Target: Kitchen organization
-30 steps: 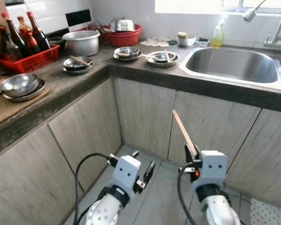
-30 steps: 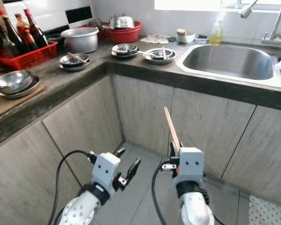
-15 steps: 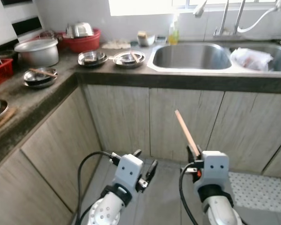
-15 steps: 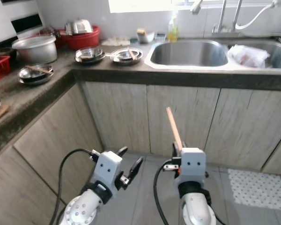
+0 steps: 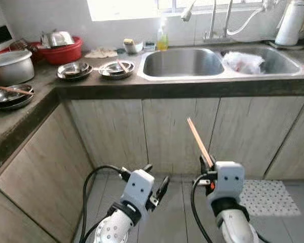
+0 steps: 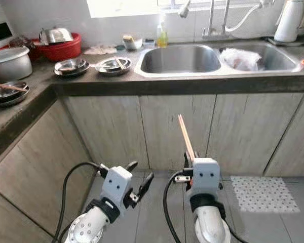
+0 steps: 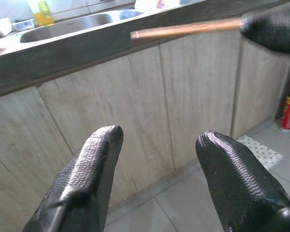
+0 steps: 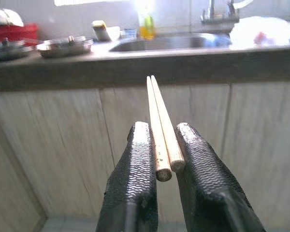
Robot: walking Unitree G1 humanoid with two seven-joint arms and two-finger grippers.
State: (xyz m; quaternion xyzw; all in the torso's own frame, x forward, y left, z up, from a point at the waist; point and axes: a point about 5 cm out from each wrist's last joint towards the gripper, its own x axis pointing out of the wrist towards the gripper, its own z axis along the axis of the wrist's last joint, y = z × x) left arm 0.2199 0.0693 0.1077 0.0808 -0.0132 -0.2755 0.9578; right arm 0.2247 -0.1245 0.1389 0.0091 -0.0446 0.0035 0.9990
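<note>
Camera panned rt; chopsticks [image 8: 162,130] pinched betw right gripper [image 8: 162,159] jaws.

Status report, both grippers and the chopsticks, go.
Right gripper shut on chopsticks, below the counter. Left gripper open, empty. Cabinet doors ahead, sink above.

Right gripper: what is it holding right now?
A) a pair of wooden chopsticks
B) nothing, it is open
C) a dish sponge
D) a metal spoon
A: in the right wrist view the right gripper is shut on a pair of wooden chopsticks that stick out between its fingers.
</note>
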